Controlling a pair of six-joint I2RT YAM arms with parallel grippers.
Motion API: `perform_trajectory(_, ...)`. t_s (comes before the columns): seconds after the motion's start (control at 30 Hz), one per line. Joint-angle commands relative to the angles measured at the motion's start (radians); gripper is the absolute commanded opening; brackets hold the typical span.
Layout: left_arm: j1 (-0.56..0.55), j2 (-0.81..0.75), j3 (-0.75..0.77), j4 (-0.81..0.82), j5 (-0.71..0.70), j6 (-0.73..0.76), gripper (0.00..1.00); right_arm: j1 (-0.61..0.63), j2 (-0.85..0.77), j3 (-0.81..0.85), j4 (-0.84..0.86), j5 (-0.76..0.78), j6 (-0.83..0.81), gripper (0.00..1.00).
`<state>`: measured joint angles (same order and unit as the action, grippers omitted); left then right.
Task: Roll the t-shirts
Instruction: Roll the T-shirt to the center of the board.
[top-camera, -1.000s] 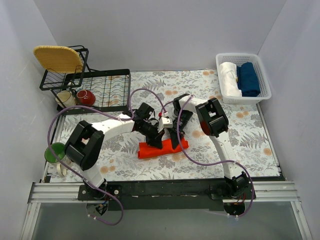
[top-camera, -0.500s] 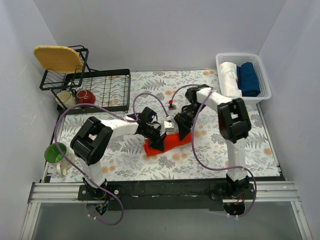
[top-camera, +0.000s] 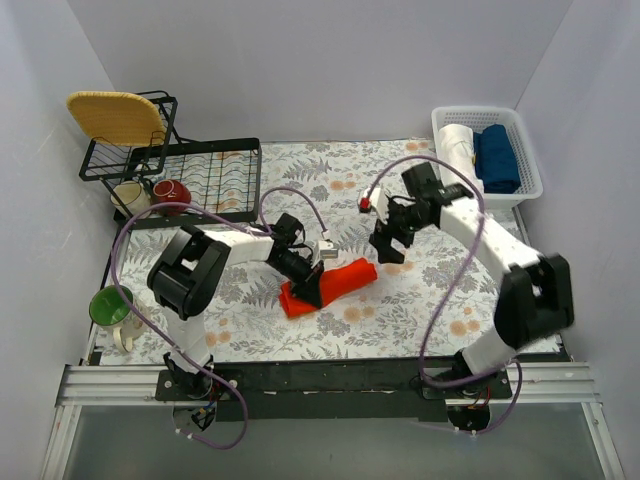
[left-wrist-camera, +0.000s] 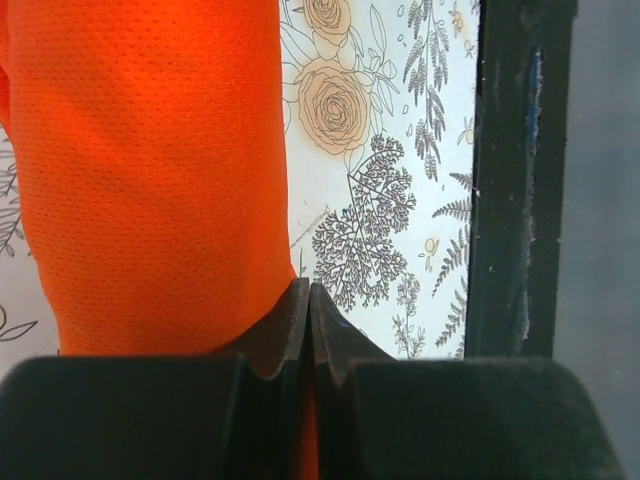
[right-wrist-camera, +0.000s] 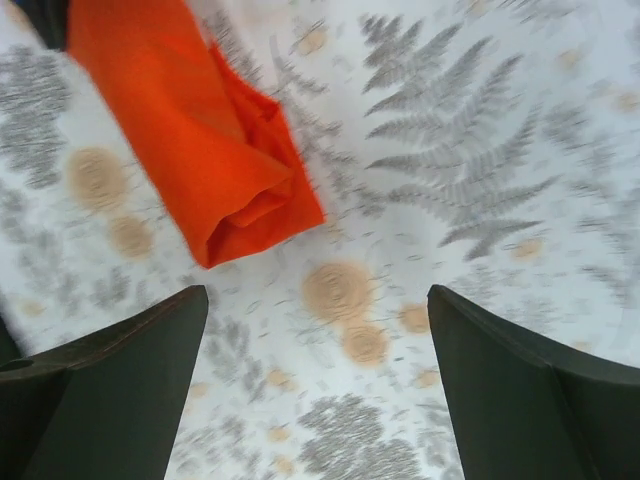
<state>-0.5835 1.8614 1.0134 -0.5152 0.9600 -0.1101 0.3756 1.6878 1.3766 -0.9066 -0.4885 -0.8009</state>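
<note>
On the floral mat (top-camera: 260, 335), roll lies aslant

The rolled orange t-shirt (top-camera: 338, 281) runs near-left to far-right. The left gripper (top-camera: 308, 290), jaws pressed together, pinches its near-left end; the right gripper (top-camera: 388, 243), spread wide and empty, hangs just beyond the far-right end.

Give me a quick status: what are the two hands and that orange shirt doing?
Left hand shut on the rolled t-shirt end. Right hand open, off the shirt. Nothing seen blocking.
</note>
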Motion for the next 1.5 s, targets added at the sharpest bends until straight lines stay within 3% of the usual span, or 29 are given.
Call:
perform_trajectory(0.0,0.051,0.028,0.039,-0.082,0.092,0.024,0.00,0.063,-0.457,-0.338,0.517,0.056,-0.106,0.99)
perform_trajectory(0.03,0.060,0.035,0.042,-0.078,0.115,0.015,0.00,0.089,-0.524,-0.508,0.711,0.086,-0.103,0.99)
perform_trajectory(0.13,0.111,0.047,0.042,-0.046,0.206,-0.060,0.00,0.245,-0.683,-0.660,0.743,0.111,-0.197,0.99)
perform_trajectory(0.23,0.123,0.067,0.036,-0.013,0.284,-0.132,0.00,0.346,-0.694,-0.686,0.706,0.087,-0.225,0.98)
perform_trajectory(0.43,0.123,0.099,0.045,0.017,0.325,-0.197,0.00,0.460,-0.576,-0.714,0.808,0.096,-0.310,0.85)
perform_trajectory(0.57,0.123,0.124,0.059,0.023,0.344,-0.215,0.00,0.467,-0.472,-0.673,0.828,0.054,-0.342,0.78)
perform_trajectory(1.0,0.148,0.188,0.086,0.026,0.395,-0.246,0.00,0.465,-0.287,-0.674,0.982,0.034,-0.432,0.77)
perform_trajectory(1.2,0.163,0.226,0.125,0.018,0.410,-0.246,0.00,0.439,-0.197,-0.636,0.970,0.027,-0.495,0.77)
perform_trajectory(1.47,0.205,0.240,0.154,-0.023,0.434,-0.240,0.00,0.384,-0.039,-0.544,0.883,-0.013,-0.606,0.65)
